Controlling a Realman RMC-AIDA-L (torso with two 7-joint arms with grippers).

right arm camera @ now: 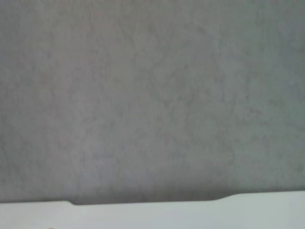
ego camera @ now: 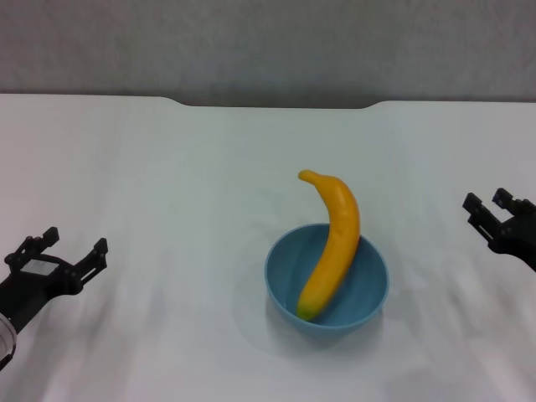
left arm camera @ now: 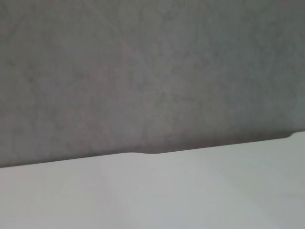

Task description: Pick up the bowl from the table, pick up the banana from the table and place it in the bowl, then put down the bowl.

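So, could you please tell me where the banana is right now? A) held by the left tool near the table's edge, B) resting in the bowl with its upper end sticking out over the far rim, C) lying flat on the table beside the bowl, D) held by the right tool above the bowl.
B: the banana leans inside the bowl, its top past the far rim, with the left tool and right tool both apart from it.

Left gripper (ego camera: 74,243): matte black, built of angular linkage bars ending in two short blocky fingers; a pale grey-white ring is seen at its wrist near the frame corner. Right gripper (ego camera: 487,202): the same black, angular construction, with two stubby fingers and a darker body behind.
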